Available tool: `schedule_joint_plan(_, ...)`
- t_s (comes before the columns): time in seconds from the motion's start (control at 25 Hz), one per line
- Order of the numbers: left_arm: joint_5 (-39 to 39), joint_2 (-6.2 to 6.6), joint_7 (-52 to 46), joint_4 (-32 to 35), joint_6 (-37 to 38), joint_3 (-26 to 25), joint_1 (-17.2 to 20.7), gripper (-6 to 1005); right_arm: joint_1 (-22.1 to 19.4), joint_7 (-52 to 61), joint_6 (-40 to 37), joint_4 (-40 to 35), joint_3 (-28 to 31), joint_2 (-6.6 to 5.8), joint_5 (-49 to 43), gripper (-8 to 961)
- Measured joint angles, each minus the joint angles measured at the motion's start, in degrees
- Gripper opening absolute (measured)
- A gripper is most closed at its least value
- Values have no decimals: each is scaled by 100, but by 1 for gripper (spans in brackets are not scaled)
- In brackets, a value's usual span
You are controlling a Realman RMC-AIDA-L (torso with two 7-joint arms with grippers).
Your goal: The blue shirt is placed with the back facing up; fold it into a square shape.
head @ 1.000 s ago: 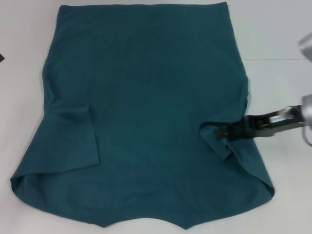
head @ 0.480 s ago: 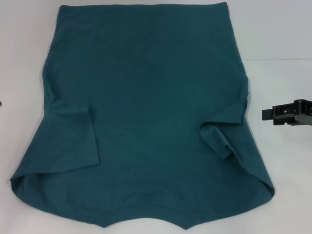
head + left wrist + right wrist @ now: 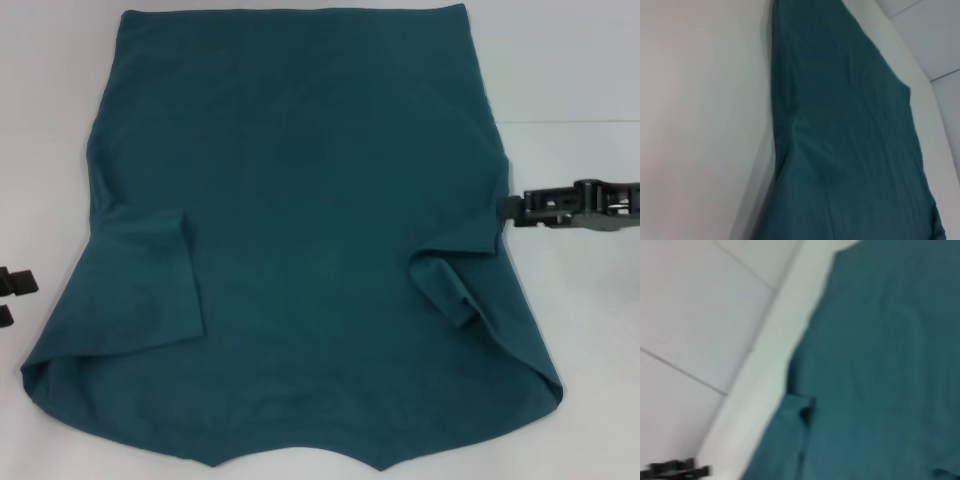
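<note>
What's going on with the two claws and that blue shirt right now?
Right gripper at the blue shirt's right edge, holding nothing. Left gripper low at far left, off the cloth. Shirt flat, both sleeves folded in. Nothing in the way.

The blue shirt [image 3: 300,230] is a plain dark teal-blue all over, with no print or pattern on the side facing up (only darker shading along its creases and folded sleeve edges). It lies on a white table [image 3: 570,70] whose surface is plain, with a faint grey seam line at the right. The right gripper [image 3: 510,208] and the left gripper [image 3: 10,296] are both black.
</note>
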Motion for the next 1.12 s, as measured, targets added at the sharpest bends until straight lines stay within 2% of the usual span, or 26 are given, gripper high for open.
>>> schedule_joint_plan(0.28, 426, 41, -180, -12, 51, 73, -10, 711, -58, -128, -290, 20, 12, 72, 407, 566)
schedule_joint_plan(0.6, 474, -162, 153, -137, -351, 81, 102, 698, -70, -175, -251, 32, 8, 131, 413, 566)
schedule_joint_plan(0.76, 441, -202, 768, -244, -388, 51, 91, 692, -79, -177, -244, 32, 8, 130, 416, 566)
schedule_joint_plan(0.88, 440, -277, 1145, -259, -535, 58, 91, 688, -94, -179, -243, 32, 8, 130, 417, 566)
schedule_joint_plan(1.12, 477, -330, 1209, -286, -823, 78, 140, 678, -149, -181, -243, 32, 54, 122, 417, 567)
